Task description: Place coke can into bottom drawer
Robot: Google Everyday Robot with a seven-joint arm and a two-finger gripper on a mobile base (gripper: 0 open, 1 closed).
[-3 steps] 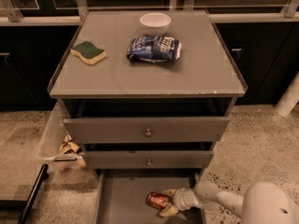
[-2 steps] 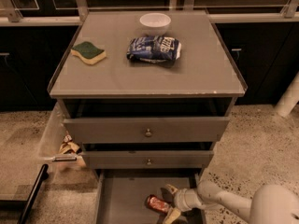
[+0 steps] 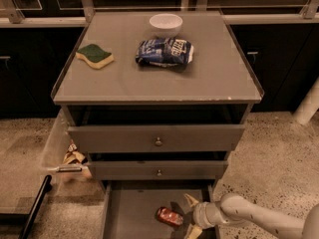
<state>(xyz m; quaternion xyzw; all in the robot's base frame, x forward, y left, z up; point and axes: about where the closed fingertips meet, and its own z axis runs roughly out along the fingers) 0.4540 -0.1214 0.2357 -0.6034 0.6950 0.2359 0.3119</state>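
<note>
Coke can (image 3: 169,216) lies on its side on the bottom drawer (image 3: 130,209) floor, low middle of frame | gripper (image 3: 192,216) just right of it, fingers spread wide, holding nothing | can looks set down where it belongs.

My gripper (image 3: 192,216) sits at the lower right of the frame, inside the bottom drawer (image 3: 115,218). Its fingers are spread apart and the coke can (image 3: 169,216) lies just left of them. Left of the can the drawer floor is bare, so I have room there. The middle drawer front (image 3: 158,171) hangs over the drawer's rear. My arm (image 3: 259,218) crosses its right wall.
</note>
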